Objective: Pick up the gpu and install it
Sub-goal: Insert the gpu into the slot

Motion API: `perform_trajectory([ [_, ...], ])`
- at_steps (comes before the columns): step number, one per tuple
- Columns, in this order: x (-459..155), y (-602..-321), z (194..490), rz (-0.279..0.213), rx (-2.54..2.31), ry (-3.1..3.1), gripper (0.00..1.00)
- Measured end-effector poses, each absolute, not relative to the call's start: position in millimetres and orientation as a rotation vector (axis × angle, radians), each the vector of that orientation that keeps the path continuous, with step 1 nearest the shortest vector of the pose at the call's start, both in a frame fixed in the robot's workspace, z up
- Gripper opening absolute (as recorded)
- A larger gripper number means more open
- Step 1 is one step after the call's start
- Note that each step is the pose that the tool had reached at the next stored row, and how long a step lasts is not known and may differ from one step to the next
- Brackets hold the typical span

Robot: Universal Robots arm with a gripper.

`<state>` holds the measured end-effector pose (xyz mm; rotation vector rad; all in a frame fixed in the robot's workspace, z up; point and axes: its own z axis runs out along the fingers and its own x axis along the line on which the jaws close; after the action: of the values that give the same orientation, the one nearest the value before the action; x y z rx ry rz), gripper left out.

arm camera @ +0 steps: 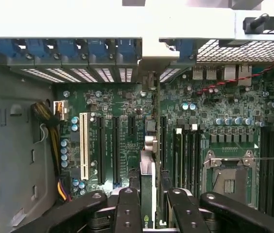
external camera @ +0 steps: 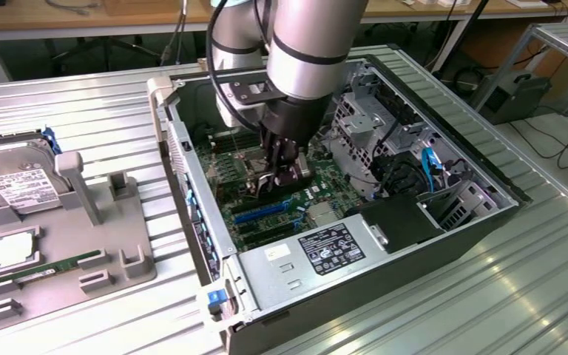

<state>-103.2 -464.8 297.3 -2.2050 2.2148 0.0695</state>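
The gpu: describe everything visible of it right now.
The gpu is a thin flat card seen edge-on in the wrist view, standing upright between the gripper fingers, which clamp it from both sides. Its edge looks silvery, with a green strip lower down. It sits inside the open computer case, lowered over the motherboard in line with the long dark expansion slots. In the exterior view it shows as a dark sliver under the gripper. Whether it is seated in a slot cannot be told.

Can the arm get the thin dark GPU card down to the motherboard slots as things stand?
Probably yes: the gripper holds the thin dark GPU card edge-on inside the open computer case, just above the green motherboard, with nothing visible between.
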Motion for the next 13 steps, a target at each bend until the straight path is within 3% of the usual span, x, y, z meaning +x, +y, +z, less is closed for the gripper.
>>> perform_trajectory([
  [2, -104.1, -464.8, 291.5, 0.069, -2.205, 2.215, 0.26],
  [4, -106.0, -464.8, 267.5, 0.070, -2.205, 2.215, 0.26],
  [10, -106.0, -464.8, 251.0, 0.092, -2.214, 2.224, 0.26],
  [11, -106.0, -464.8, 251.4, 0.091, -2.214, 2.224, 0.34],
  [13, -106.0, -464.8, 257.5, 0.091, -2.214, 2.224, 0.34],
])
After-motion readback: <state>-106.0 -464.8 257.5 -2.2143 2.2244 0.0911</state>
